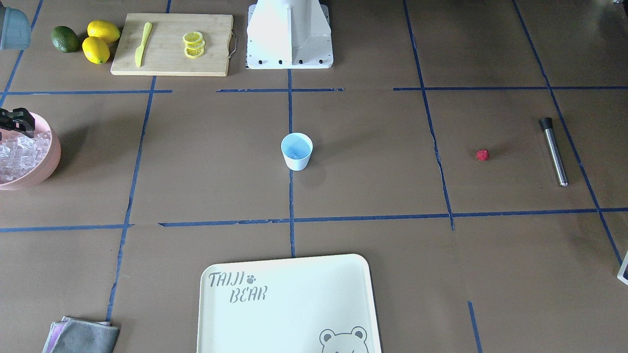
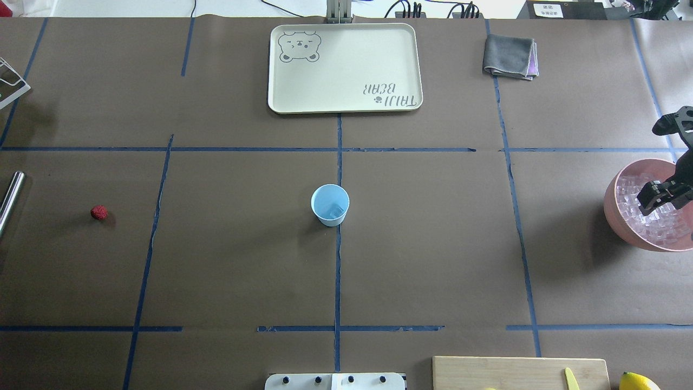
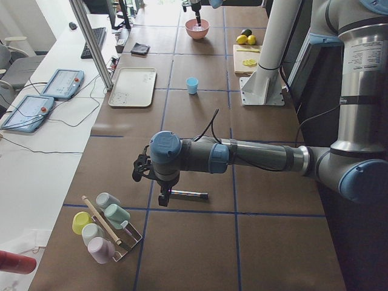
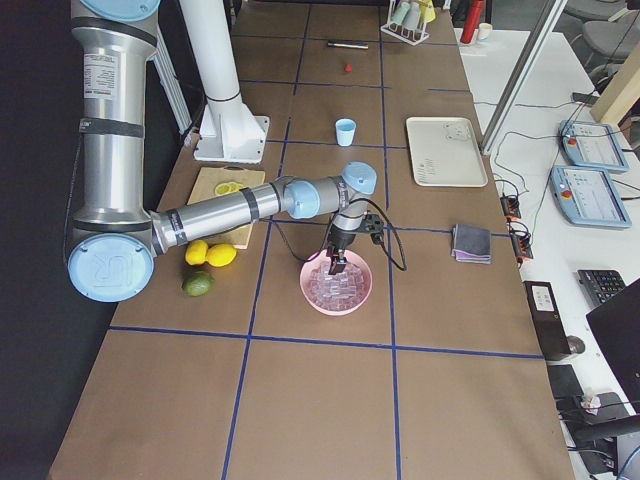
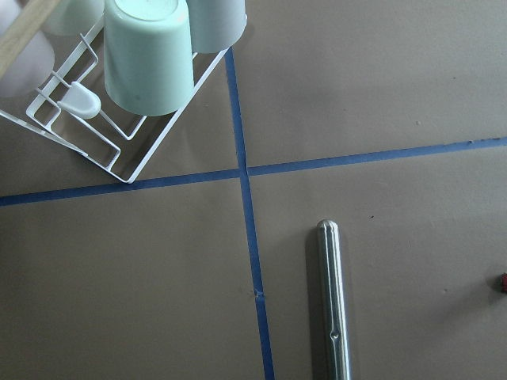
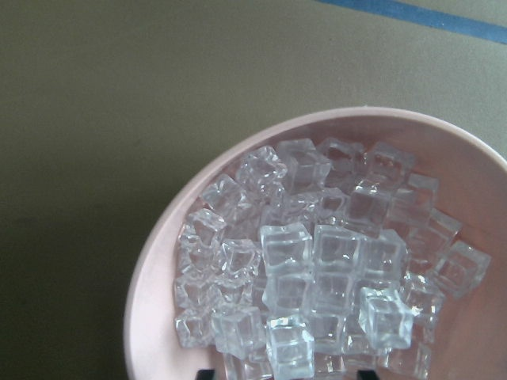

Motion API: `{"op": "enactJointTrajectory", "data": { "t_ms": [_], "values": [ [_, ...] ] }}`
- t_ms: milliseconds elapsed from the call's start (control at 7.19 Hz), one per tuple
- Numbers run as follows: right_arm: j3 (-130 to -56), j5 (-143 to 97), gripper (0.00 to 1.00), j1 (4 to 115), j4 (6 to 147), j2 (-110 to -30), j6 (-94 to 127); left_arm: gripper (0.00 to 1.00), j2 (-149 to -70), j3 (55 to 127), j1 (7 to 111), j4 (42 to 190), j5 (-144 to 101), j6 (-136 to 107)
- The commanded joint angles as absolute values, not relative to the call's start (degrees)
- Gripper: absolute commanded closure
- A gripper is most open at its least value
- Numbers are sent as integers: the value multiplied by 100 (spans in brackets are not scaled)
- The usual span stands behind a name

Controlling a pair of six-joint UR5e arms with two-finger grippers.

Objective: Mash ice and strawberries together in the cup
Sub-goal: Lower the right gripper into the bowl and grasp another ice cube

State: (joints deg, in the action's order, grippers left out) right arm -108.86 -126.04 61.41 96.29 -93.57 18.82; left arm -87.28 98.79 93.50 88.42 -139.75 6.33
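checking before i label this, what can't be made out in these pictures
Left gripper: open or shut unclear, seen only in the exterior left view, small.
Right gripper over the ice: state unclear, dark overhead, cut by the front-facing view's edge.
Cup contents: too small overhead.
Muddler: cut by overhead's left edge.

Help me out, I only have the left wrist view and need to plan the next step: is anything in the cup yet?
Observer: The cup stands upright at the middle of the table, with what looks like one ice cube in it.
Operator: Where is the right arm?
Observer: The right gripper hangs over the pink bowl, just above the ice; I cannot tell whether it is open.
Operator: And the strawberry?
Observer: The strawberry lies on the table between the cup and the metal muddler, not in the cup.
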Motion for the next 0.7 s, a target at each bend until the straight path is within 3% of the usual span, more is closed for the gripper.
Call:
{"op": "enactJointTrajectory", "data": {
  "t_ms": [0, 556],
  "values": [
    [-10802, -12604, 33, 6012, 9624, -9352, 1872, 0, -8728, 9879, 9352, 8842, -13975, 633],
    [-10548, -12595, 33, 5977, 9624, -9238, 1855, 0, -8736, 9879, 9343, 8842, -13975, 633]
  ]
}}
